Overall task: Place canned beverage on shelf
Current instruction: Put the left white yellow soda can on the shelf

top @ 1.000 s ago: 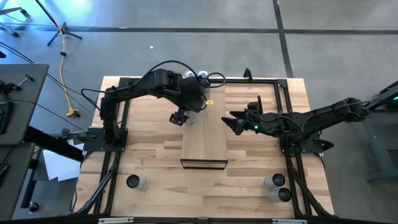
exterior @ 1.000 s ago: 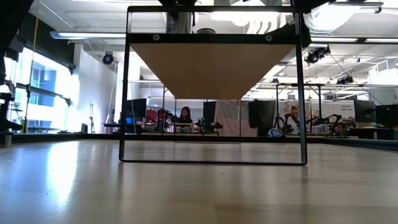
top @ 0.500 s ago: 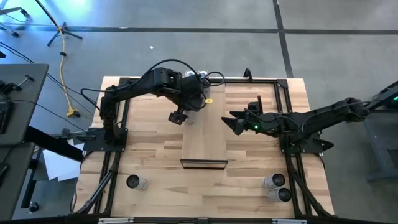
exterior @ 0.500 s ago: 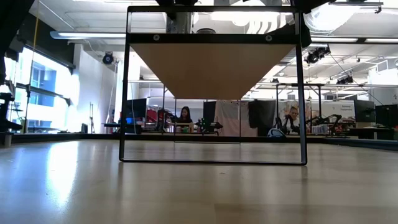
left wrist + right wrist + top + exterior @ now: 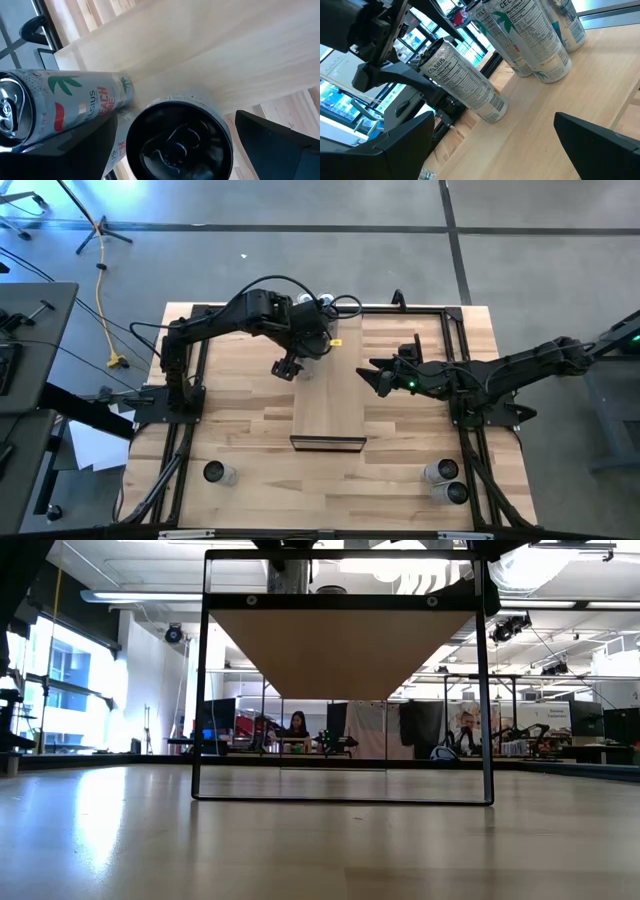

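Cans (image 5: 465, 80) upright on shelf (image 5: 328, 405); left gripper (image 5: 288, 368), right gripper (image 5: 376, 376) wide open, empty.

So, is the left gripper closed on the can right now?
No: in the right wrist view the left gripper's fingers stand open around the can, which stands on the shelf.

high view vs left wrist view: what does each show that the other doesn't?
Only the high view: both arms, the right hand open beside the shelf, the left hand at the shelf's far left corner, and three cans on the tabletop: one near left, two near right.

Only the left wrist view: a can standing between the left hand's open fingers, seen from above its lid, and a Celsius can beside it with its label readable.

Both: the light wood shelf.
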Robot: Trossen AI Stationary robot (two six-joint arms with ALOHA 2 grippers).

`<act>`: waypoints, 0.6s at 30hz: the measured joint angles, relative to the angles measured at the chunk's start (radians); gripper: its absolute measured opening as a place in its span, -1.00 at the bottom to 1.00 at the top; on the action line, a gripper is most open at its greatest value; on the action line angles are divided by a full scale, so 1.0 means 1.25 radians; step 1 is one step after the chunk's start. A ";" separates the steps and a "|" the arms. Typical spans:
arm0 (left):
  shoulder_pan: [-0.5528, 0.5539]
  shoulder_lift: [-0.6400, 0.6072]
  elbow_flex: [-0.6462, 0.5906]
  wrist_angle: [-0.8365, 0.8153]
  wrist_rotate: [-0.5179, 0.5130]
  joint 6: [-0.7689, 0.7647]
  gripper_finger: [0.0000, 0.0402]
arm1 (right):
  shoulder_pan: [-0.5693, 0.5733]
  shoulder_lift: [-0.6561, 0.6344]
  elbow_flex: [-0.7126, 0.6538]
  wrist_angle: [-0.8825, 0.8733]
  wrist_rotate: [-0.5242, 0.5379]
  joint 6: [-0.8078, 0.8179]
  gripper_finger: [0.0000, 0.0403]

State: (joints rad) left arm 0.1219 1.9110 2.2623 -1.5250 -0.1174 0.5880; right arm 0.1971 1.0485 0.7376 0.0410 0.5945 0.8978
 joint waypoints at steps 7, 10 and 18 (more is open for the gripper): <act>0.000 0.000 0.000 0.006 0.000 0.000 0.80 | 0.000 0.000 0.000 0.000 0.000 -0.004 0.97; 0.000 0.000 0.000 0.008 0.001 0.000 0.71 | 0.000 0.000 0.000 0.000 0.000 -0.006 0.97; 0.000 0.000 0.000 0.004 -0.005 -0.006 0.53 | 0.000 0.000 0.000 0.000 -0.003 -0.004 0.97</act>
State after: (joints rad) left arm 0.1219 1.9110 2.2623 -1.5203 -0.1241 0.5804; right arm 0.1970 1.0485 0.7376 0.0408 0.5913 0.8932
